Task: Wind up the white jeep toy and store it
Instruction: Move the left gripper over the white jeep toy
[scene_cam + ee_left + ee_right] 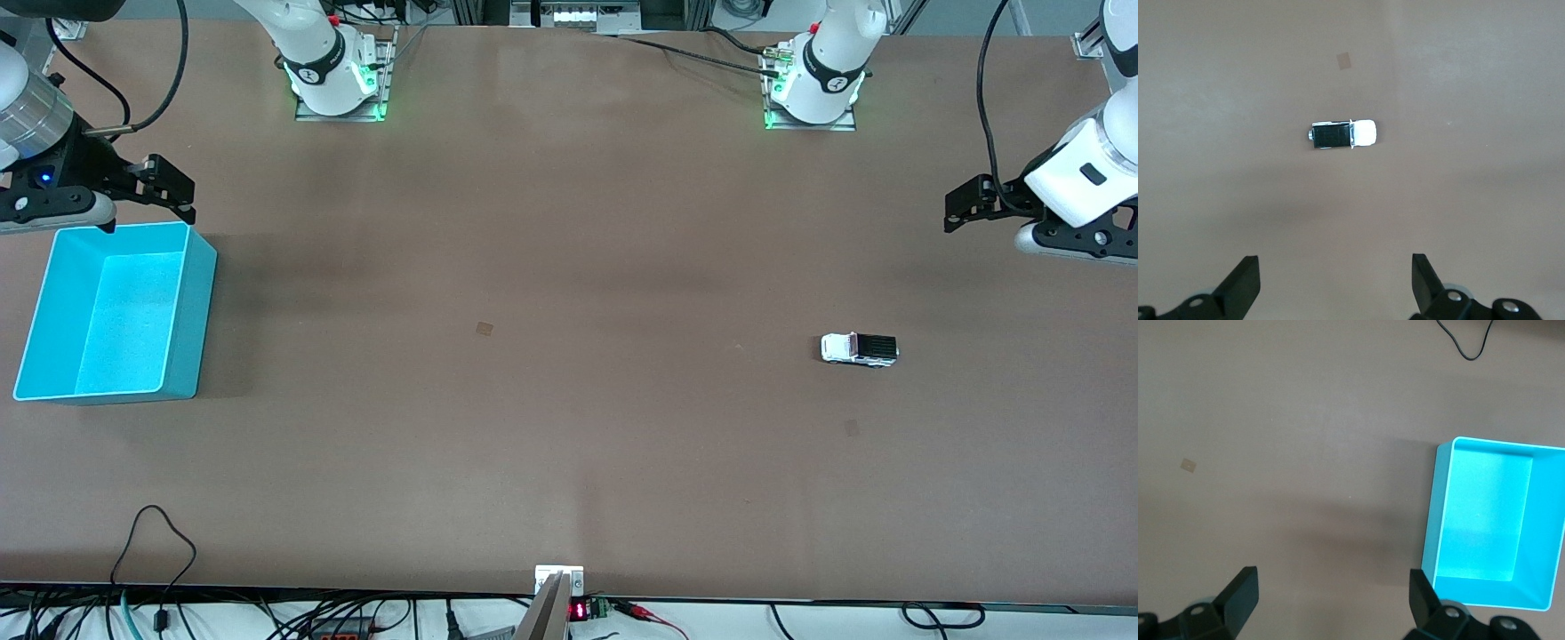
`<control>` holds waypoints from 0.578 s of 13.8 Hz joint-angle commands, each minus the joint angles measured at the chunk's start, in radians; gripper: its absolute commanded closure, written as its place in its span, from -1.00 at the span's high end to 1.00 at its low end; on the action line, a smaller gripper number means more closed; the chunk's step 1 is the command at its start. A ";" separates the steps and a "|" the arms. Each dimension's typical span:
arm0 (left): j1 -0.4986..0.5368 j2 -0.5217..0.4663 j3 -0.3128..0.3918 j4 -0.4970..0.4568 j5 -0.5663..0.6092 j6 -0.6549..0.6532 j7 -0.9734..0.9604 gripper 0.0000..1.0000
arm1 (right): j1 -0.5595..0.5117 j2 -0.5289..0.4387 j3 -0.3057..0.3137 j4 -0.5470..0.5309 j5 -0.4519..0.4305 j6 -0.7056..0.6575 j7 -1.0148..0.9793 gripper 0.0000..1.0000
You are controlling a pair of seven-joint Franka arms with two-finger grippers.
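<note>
Two grippers up in the air, neither holding anything. White jeep toy (859,348) sits on its wheels on the bare table (569,400), toward the left arm's end, well apart from everything else; black roof panel facing up, also clear in the left wrist view (1342,134). Left gripper (965,209) hovers over the table at the left arm's end, not over the jeep, fingers (1245,285) spread wide with nothing between them. Right gripper (169,188) hangs over the bare table beside the turquoise bin (200,293), fingers (1241,593) also spread wide, empty. Bin stands at the right arm's end of the table, nothing visible inside it (1441,520). Jeep and bin are at different ends of the table, well apart. Small square mark (484,329) on the tabletop between them, nearer the middle. Cables (160,551) lie along the table edge nearest the front camera.
</note>
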 commanded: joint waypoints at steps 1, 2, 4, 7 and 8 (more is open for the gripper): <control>-0.002 0.000 -0.006 0.018 0.021 -0.024 -0.016 1.00 | 0.017 -0.015 0.000 0.005 -0.015 -0.007 0.015 1.00; -0.002 0.000 -0.006 0.018 0.021 -0.024 -0.013 1.00 | 0.016 -0.013 0.000 0.005 -0.015 -0.005 0.015 1.00; -0.003 0.000 -0.006 0.020 0.022 -0.027 -0.013 1.00 | 0.014 -0.013 0.000 0.005 -0.030 -0.005 0.015 1.00; 0.001 0.016 -0.004 0.026 0.006 -0.027 -0.031 1.00 | 0.011 -0.012 -0.001 0.004 -0.031 -0.002 0.015 1.00; 0.001 0.023 -0.004 0.044 0.006 -0.030 -0.038 1.00 | 0.011 -0.012 -0.003 0.004 -0.031 -0.004 0.014 1.00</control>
